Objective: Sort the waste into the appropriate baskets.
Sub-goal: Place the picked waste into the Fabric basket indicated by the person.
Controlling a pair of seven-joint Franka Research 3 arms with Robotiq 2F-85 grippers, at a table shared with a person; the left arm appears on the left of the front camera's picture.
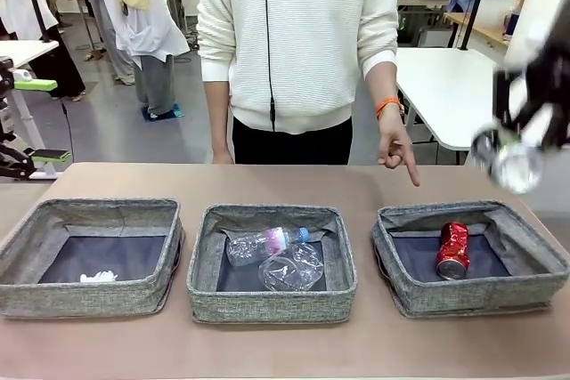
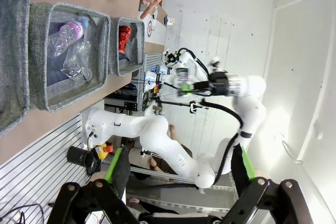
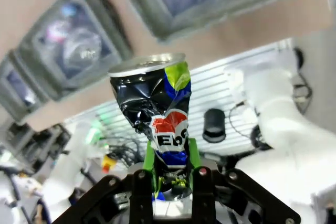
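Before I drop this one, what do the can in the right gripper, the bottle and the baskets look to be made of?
Dark blue-black can: thin metal, it seems, with a glossy print, a dented wall and a silvery lid. Clear plastic bottle: see-through plastic, creased, with a pink label. Baskets, such as the middle basket: grey woven fabric with soft rims, probably over a stiffer liner.

paper (image 1: 98, 277) in left basket (image 1: 89, 213) | bottle (image 1: 265, 243) in middle basket (image 1: 267, 214) | can (image 1: 452, 250) in right basket (image 1: 463, 213)
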